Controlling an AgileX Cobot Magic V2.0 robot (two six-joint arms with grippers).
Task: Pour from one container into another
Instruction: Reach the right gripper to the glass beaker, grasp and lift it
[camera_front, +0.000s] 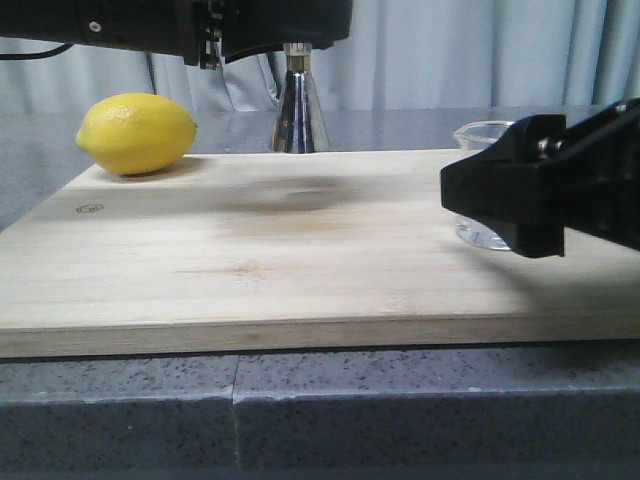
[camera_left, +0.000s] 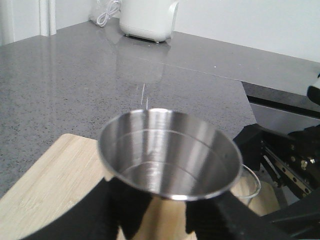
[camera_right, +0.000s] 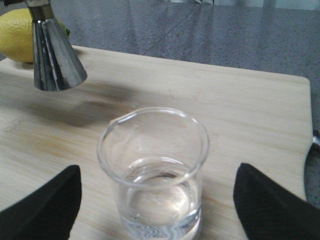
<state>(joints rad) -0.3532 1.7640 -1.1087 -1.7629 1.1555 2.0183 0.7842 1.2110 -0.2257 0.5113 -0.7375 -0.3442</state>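
The steel jigger (camera_front: 297, 110) hangs upright above the wooden board (camera_front: 250, 260), casting a shadow on it. My left gripper (camera_front: 295, 40) is shut on its upper part. In the left wrist view the jigger's open top cup (camera_left: 167, 150) fills the middle, with the left gripper (camera_left: 167, 215) clamped below its rim. The clear glass beaker (camera_right: 155, 170) stands on the board's right part with a little clear liquid in it. My right gripper (camera_right: 157, 205) is open, one finger on each side of the beaker and apart from it. In the front view the right gripper (camera_front: 490, 195) covers most of the beaker (camera_front: 482, 132).
A yellow lemon (camera_front: 137, 132) lies at the board's far left corner. The board sits on a grey speckled counter (camera_front: 320, 410), its front edge near the counter's edge. A white appliance (camera_left: 149, 19) stands far back on the counter.
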